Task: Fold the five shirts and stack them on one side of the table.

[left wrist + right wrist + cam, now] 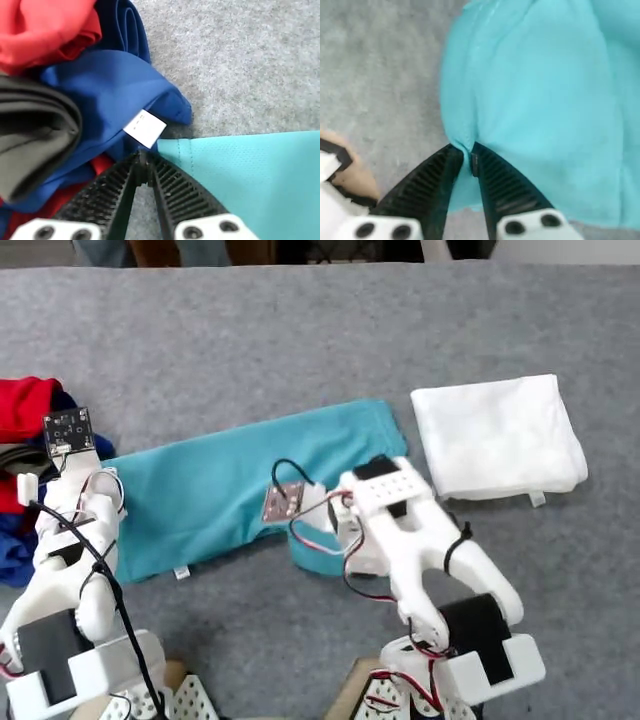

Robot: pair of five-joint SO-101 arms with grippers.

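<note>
A teal shirt point(220, 490) lies as a long strip across the middle of the grey table point(300, 330). My left gripper point(108, 480) is at its left end, shut with its tips point(144, 159) on the teal corner point(240, 170), right beside a blue shirt point(115, 90) with a white label point(144, 128). My right gripper point(322, 538) is at the strip's near edge, shut on a pinch of the teal shirt point(535, 90) that bunches between its tips point(467, 152). A folded white shirt point(495, 435) rests at the right.
A loose pile of red point(25, 405), blue point(15, 550) and black point(35, 135) shirts sits at the table's left edge, touching the teal shirt's corner. Bare grey table lies beyond the shirts and along the front between the two arm bases.
</note>
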